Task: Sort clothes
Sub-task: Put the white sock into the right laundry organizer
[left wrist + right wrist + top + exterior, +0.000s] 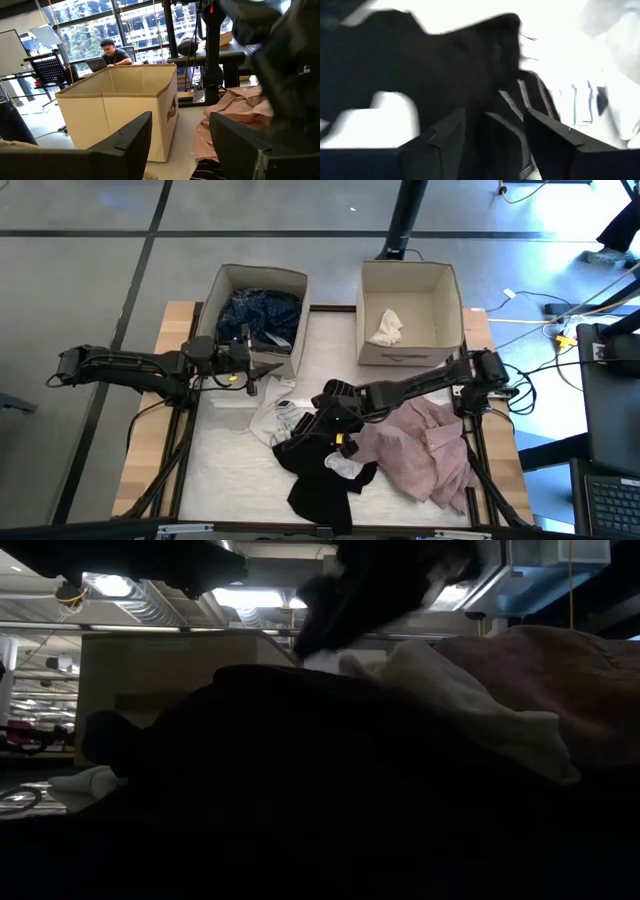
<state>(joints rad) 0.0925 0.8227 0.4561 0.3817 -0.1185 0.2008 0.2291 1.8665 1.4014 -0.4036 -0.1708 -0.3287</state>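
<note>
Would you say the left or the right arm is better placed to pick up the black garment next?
Right: the right gripper hovers open directly over the black garment in the pile, while the left gripper waits open beside the left box, away from it.

Two beige fabric boxes stand at far edge of table (230, 480), side by side w/ a gap between. Left box (291, 320): open top. Right box (372, 320): open top, also seen in left wrist view w/ a cut-out handle in its side. Beyond the table: grey floor, black post (408, 215) behind right box, loose cables (560, 315) on floor at right. Far room: person (114, 51) seated at a laptop (96, 64).
</note>
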